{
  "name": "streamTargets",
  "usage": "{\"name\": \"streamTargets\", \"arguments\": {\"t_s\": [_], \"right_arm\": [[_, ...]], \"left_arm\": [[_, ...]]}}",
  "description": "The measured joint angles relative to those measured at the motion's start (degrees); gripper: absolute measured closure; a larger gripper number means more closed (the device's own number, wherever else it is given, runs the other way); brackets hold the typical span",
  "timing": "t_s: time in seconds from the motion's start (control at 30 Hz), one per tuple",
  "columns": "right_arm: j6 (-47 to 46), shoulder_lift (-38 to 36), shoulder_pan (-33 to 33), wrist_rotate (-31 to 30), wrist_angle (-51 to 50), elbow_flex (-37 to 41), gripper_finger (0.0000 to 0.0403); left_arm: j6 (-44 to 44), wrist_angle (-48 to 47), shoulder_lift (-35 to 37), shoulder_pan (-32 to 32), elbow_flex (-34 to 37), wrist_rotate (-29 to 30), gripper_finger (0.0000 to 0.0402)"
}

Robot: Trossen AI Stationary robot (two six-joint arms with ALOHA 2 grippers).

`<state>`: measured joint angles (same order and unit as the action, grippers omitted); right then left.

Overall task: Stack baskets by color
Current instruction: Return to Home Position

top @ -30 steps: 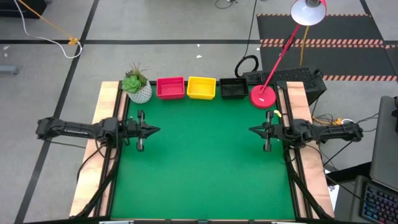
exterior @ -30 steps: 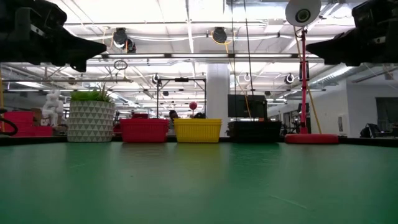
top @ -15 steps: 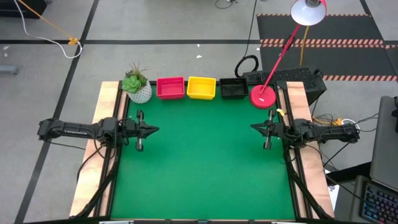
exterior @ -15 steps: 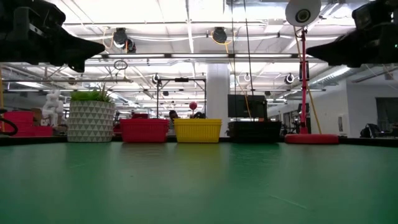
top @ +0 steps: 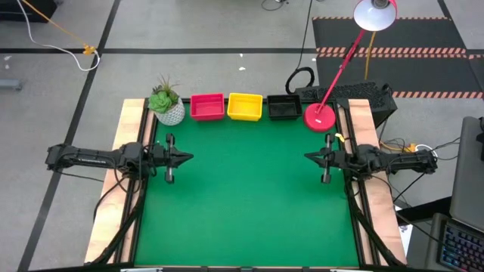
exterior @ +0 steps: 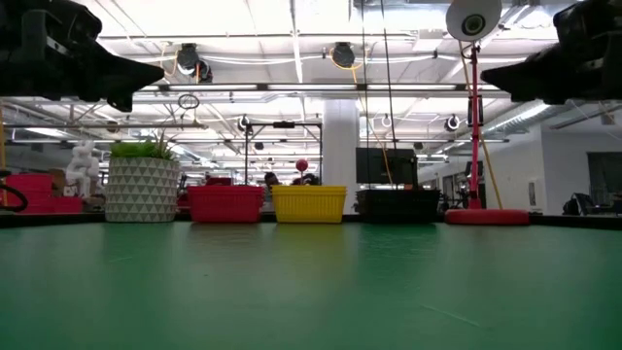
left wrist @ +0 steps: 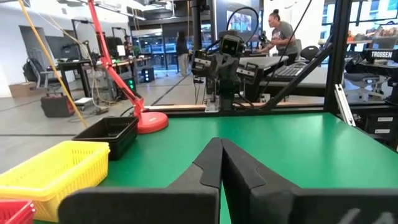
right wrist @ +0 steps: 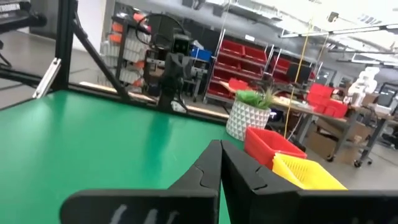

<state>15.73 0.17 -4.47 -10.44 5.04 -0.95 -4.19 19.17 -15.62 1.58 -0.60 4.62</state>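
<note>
Red basket (top: 207, 106), yellow basket (top: 244, 106) and black basket (top: 283, 107) line your table's (top: 249, 204) far edge; left tool (top: 189, 157) and right tool (top: 307, 157) are closed.

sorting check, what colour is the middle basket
The middle basket is yellow, best seen in the high view.

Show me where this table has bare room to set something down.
The green mat is bare everywhere between the left gripper and the right gripper, both shut at the sides, and down to the near edge. Crowded only along the far edge: plant pot, red basket, yellow basket, black basket and lamp base stand in a tight row.
</note>
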Motion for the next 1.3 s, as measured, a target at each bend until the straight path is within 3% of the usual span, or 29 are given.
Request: {"name": "streamTargets", "arguments": {"t_s": [0.5, 0.7, 1.07, 1.3], "right_arm": [[-1.06, 0.12, -0.02, 1.79, -2.35, 0.07, 0.0403], [0.28, 0.3, -0.02, 8.79, -3.79, 0.09, 0.0403], [0.37, 0.28, -0.02, 8.96, -3.2, 0.09, 0.0403], [0.37, 0.28, -0.02, 8.94, -3.15, 0.09, 0.0403]], "left_arm": [[0.02, -0.27, 0.0, 0.0, 0.0, -0.02, 0.0393], [0.09, -1.15, 0.0, 0.0, 0.0, -0.96, 0.0397], [1.37, -4.5, 0.48, 0.0, -0.02, -1.11, 0.0398], [1.6, -6.8, 5.19, -0.02, -0.02, -4.6, 0.0399]]}}
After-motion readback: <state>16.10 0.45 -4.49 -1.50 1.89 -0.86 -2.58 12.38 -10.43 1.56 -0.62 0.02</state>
